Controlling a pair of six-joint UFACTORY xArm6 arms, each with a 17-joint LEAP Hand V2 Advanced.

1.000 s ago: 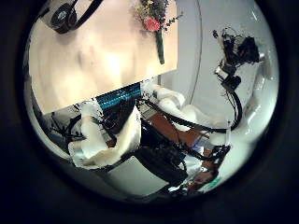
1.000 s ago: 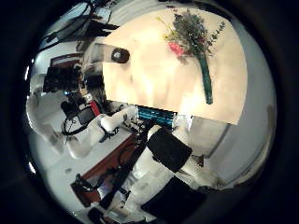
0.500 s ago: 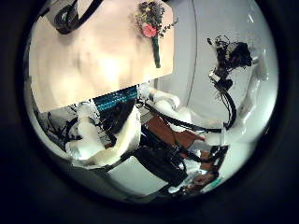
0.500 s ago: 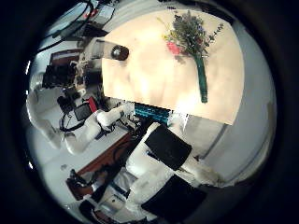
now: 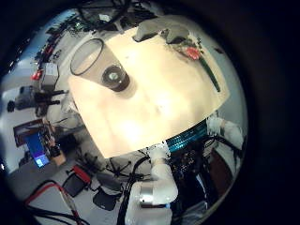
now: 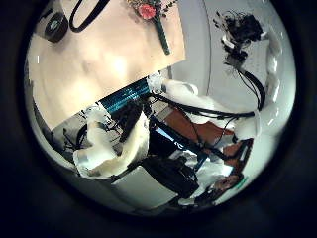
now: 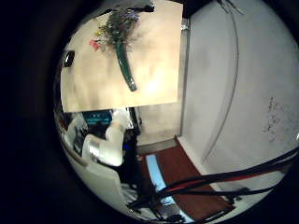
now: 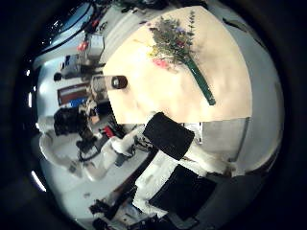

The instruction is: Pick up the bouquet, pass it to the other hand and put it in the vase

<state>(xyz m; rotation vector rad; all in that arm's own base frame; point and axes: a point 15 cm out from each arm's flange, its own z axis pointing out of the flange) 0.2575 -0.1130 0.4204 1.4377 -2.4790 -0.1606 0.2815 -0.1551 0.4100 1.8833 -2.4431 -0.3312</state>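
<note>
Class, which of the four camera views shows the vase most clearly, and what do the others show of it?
The left little finger side palm view: the vase stands on the table, mouth and dark base both visible. The right views show it small beside the bouquet; the left thumb view catches only its edge.

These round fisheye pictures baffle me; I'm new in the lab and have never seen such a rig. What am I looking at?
Each picture comes from a very wide-angle camera set in the palm of one of two robot hands, looking down at a table. On the table lie a bouquet with a dark green wrapped stem, and a glass vase standing apart from it. The bouquet also shows in the right little finger side view. Nothing is held yet: both palms are well above the table. The white parts at the edges are the robot's own body.
</note>
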